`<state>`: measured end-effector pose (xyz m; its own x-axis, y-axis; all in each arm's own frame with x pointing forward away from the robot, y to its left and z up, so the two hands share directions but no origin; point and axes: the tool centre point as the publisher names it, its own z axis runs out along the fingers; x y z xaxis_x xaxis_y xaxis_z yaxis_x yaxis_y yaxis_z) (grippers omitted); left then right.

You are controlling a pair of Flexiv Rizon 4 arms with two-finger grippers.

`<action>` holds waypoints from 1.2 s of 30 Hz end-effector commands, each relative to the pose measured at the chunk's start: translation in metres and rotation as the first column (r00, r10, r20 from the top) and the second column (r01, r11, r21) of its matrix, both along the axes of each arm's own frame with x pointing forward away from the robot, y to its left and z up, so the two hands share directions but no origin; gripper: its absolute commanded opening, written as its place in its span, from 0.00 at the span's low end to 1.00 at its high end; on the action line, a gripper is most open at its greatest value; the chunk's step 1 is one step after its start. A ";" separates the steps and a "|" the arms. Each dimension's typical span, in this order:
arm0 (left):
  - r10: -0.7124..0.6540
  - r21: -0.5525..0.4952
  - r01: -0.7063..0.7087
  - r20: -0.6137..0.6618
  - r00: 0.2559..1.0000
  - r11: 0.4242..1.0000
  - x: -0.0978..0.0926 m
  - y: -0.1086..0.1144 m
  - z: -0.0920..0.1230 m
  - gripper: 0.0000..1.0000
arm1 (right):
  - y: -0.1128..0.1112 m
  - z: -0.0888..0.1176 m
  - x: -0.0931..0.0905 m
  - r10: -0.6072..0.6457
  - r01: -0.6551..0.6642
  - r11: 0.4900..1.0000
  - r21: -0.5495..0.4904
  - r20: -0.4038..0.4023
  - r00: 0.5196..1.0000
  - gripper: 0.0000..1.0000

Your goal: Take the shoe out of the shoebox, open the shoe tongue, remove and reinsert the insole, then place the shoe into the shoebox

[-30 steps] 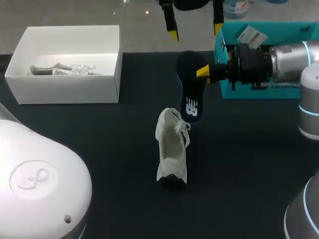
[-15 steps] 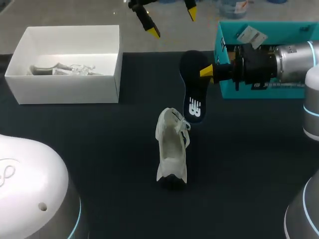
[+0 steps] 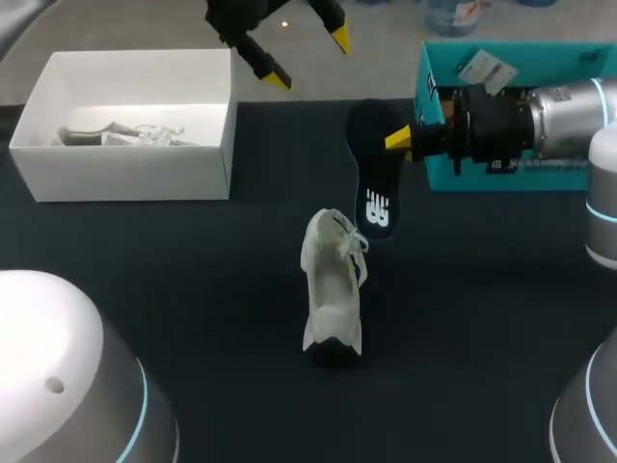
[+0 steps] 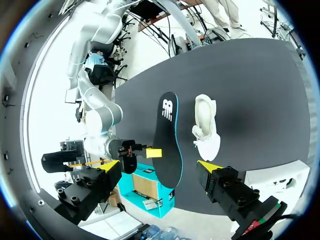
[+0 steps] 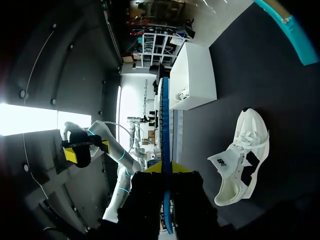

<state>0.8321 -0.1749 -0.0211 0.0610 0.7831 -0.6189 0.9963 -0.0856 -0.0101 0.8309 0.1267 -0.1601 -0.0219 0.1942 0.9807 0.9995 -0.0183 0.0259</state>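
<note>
A white shoe (image 3: pixel 333 285) lies on the dark table (image 3: pixel 193 289), its toe toward the far edge. My right gripper (image 3: pixel 397 140) is shut on the edge of a dark navy insole (image 3: pixel 376 178), holding it in the air just beyond the shoe's toe. In the right wrist view the insole (image 5: pixel 166 125) stands edge-on between the fingers, with the shoe (image 5: pixel 240 155) beside it. My left gripper (image 3: pixel 307 58) hangs open and empty high over the table's far edge. Its wrist view looks down on the insole (image 4: pixel 167 140) and the shoe (image 4: pixel 206 125).
A white shoebox (image 3: pixel 130 121) holding the other white shoe stands at the far left. A teal box (image 3: pixel 511 106) sits at the far right, behind my right arm. Both arms' pale bases fill the near corners.
My left gripper has swung leftward along the far edge, still open. The right gripper and the insole have barely shifted. The shoe has not moved.
</note>
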 end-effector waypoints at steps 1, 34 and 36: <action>0.037 -0.047 -0.037 0.004 0.999 0.998 0.000 -0.003 -0.002 1.00 | 0.002 0.001 0.003 0.009 -0.009 1.000 -0.003 -0.001 1.000 0.00; 0.345 -0.558 -0.289 -0.005 0.939 0.778 0.024 0.018 -0.024 1.00 | 0.009 0.010 -0.003 0.004 -0.007 0.997 0.075 0.043 0.999 0.00; 0.362 -0.586 -0.285 0.015 0.932 0.758 0.031 0.016 -0.030 1.00 | 0.004 0.012 -0.002 -0.015 0.011 0.997 0.081 0.042 0.999 0.00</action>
